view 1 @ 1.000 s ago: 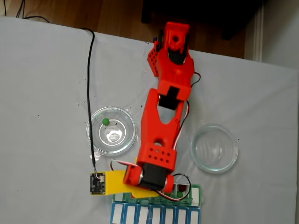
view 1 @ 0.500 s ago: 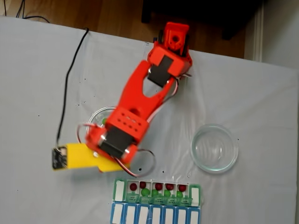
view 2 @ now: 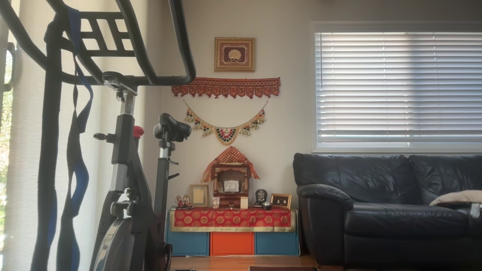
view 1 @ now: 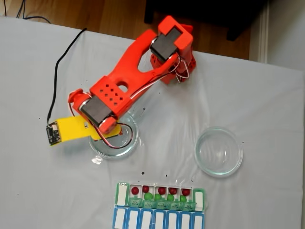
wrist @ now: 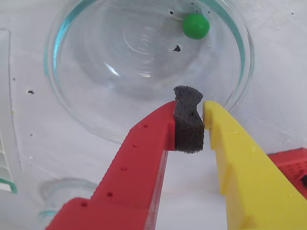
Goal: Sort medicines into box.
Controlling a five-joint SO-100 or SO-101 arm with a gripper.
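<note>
In the wrist view my gripper (wrist: pixel 200 109) hangs over the near rim of a clear glass dish (wrist: pixel 96 72). Its red and yellow fingers are shut, with just the black foam pad (wrist: pixel 188 120) between them. One green medicine ball (wrist: pixel 195 25) lies at the dish's far side, apart from the fingertips. The fixed view has the red arm (view 1: pixel 119 90) stretched over this left dish (view 1: pixel 126 143), hiding the ball. The box (view 1: pixel 159 205) lies at the bottom edge, lids open, with dark red medicines (view 1: pixel 161 190) and green medicines (view 1: pixel 157 196) in its compartments.
An empty second glass dish (view 1: pixel 218 151) stands right of the arm on the white cloth (view 1: pixel 38 181). A black cable (view 1: pixel 57 81) runs from the yellow camera mount (view 1: pixel 71 129) toward the far edge. The other view shows a room with an exercise bike (view 2: pixel 124 169) and a sofa (view 2: pixel 388 203).
The arm has swung from over the box to the left and toward the far edge, and now hangs over the left dish. The box's compartments have come into view.
</note>
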